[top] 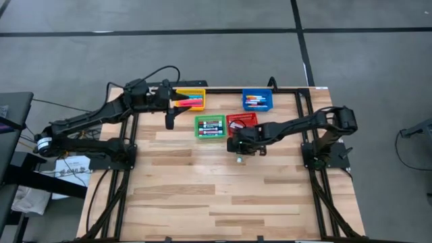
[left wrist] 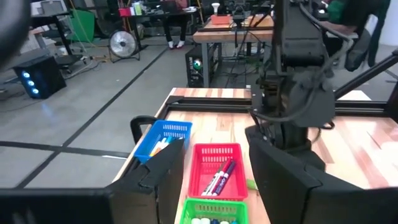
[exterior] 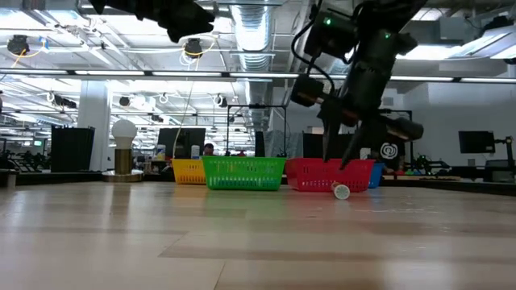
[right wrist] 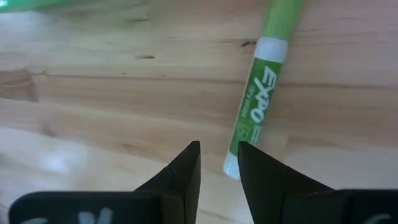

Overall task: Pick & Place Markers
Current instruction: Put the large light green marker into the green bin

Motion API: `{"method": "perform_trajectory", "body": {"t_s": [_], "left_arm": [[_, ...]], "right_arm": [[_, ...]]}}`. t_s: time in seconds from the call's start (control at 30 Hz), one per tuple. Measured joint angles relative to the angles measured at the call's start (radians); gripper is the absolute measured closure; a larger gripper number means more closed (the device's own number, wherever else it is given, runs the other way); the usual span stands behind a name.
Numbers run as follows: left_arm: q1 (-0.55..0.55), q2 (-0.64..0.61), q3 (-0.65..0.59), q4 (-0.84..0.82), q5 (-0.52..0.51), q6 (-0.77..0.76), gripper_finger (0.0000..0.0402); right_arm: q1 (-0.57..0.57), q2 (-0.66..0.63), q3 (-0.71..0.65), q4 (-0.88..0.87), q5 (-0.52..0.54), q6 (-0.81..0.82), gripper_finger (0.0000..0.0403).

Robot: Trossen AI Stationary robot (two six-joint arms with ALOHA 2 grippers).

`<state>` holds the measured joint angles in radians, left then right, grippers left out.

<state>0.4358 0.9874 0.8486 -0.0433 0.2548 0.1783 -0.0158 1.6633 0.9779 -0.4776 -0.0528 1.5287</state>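
Reaching in from the table's right edge, the right arm is stretched low across the wood, its wrist bent down so the right gripper (top: 240, 154) points at the table top just in front of the red basket (top: 241, 122). In the low view its two fingers hang a little above the wood, close to the red basket's front wall. In the right wrist view the fingers stand slightly parted with a narrow gap, and nothing sits between them: released, not grasping.

The green marker (right wrist: 256, 106) lies flat on the bare wood right at the fingertips. Its white end is just beside the tip of one finger (right wrist: 264, 180), seen through the gap between the two; the body runs away from the gripper at a slight slant, its printed label facing up. Whether the fingertip touches the marker, cannot tell. In the low view the marker's white end (exterior: 342, 191) shows on the table below the gripper, in front of the red basket.

The left arm is folded along the table's left side, its left gripper (top: 170, 116) held above the far edge by the left side of the yellow basket (top: 191, 100). Its fingers (left wrist: 283, 180) are partly open, empty.

Other markers lie in all four baskets, including the blue basket (top: 257, 100).
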Motion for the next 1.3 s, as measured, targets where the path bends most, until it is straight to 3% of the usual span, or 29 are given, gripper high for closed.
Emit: {"method": "perform_trajectory", "body": {"t_s": [1.3], "left_arm": [[0.032,0.001,0.0,0.01,0.0,0.027,0.022]], "right_arm": [[-0.011,0.101,-0.001,-0.046,0.08,-0.018,0.0305]]}}
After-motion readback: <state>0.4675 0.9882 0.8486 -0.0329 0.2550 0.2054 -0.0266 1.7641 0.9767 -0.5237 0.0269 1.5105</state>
